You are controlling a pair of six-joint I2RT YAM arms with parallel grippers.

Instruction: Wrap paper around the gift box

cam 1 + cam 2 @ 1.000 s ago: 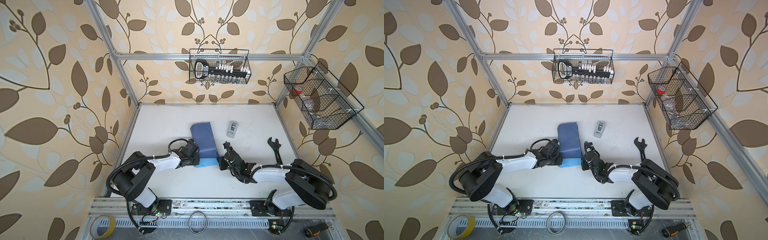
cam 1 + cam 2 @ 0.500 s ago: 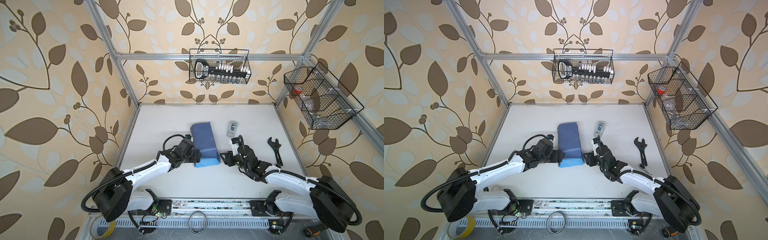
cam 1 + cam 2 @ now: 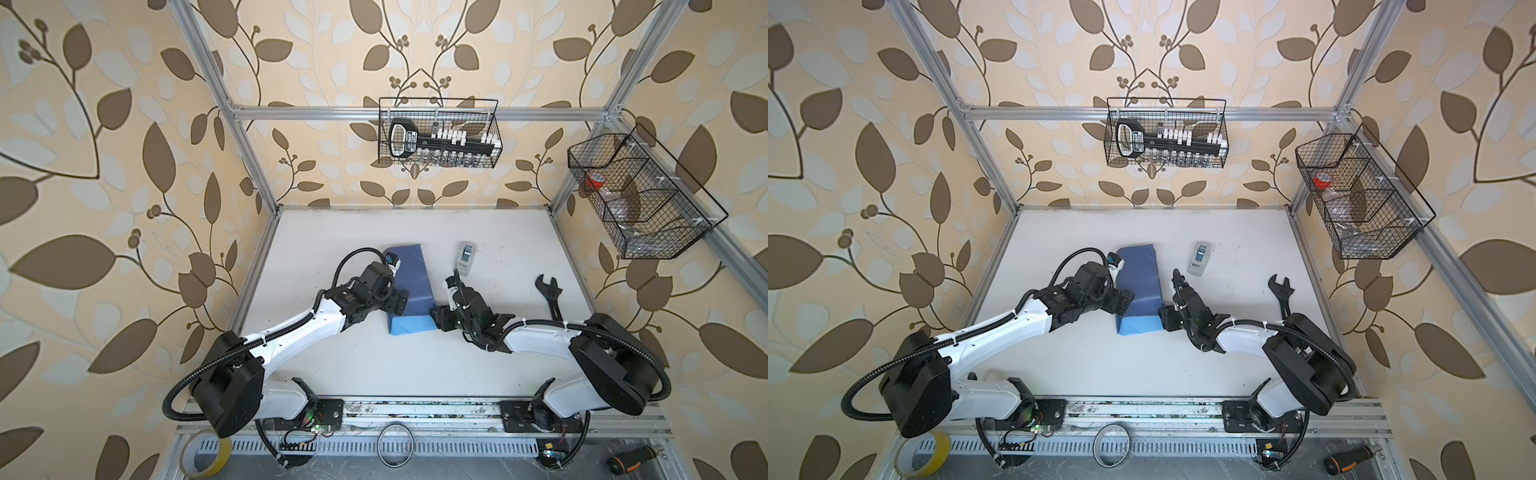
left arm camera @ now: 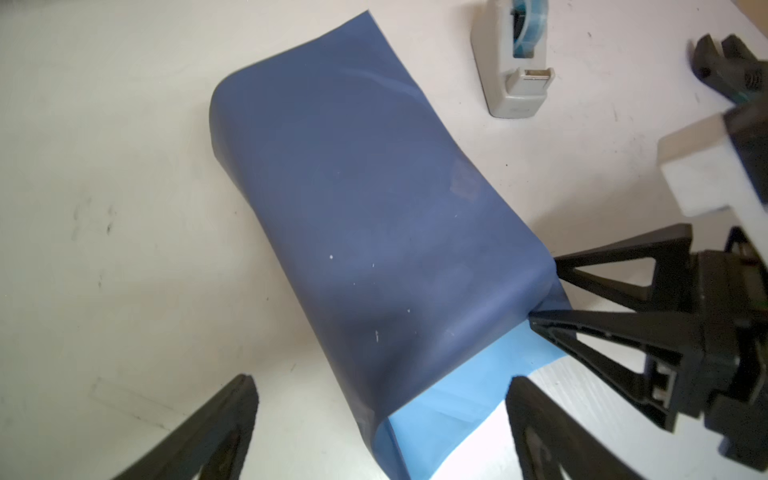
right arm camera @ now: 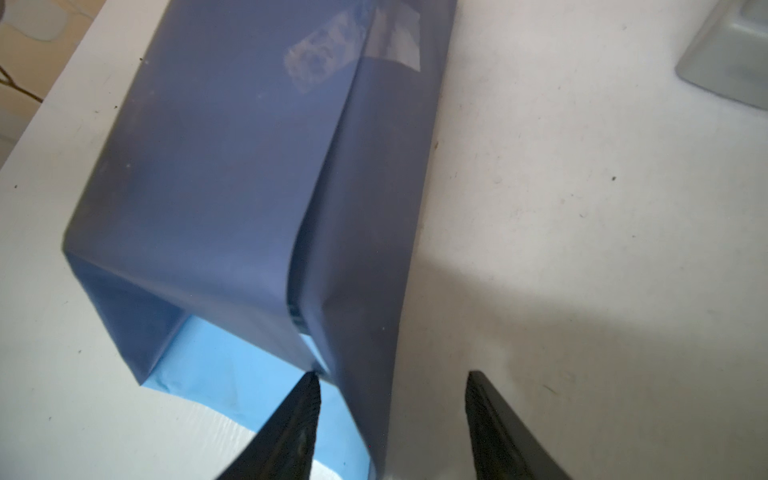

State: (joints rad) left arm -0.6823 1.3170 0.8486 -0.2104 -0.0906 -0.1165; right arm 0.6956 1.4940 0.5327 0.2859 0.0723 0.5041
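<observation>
While both arms flanked the bundle, I recorded the layout from the edges inward. The paper (image 3: pixel 409 274) lay at the middle of the table (image 3: pixel 365 374) as a sleeve, slate-blue face outward, with its long axis running near to far. Its near end stood open, and the light-blue inner face spread flat onto the table there. An overlapping edge ran lengthwise along the top, toward the right side, with translucent tape patches (image 5: pixel 320 62) across it. The gift box was hidden inside the sleeve. Bare table lay open in front of the near end and to the left as far as the frame rail. To the right and farther back stood a grey tape dispenser (image 3: pixel 466 257), apart from the paper. A black wrench (image 3: pixel 549 291) lay well apart, near the right rail.

The left gripper (image 3: pixel 397 305) sat at the sleeve's left side. Its fingers (image 4: pixel 224 428) were spread wide, with the near part of that edge between them and nothing clamped. The right gripper (image 3: pixel 438 318) sat at the near right corner, fingers (image 5: pixel 291 428) apart. One tip touched the open mouth, and the sleeve's right wall stood between the two, unpinched.

A label on the black tool holder in the back wire basket (image 3: pixel 438 133) was too small to read.
</observation>
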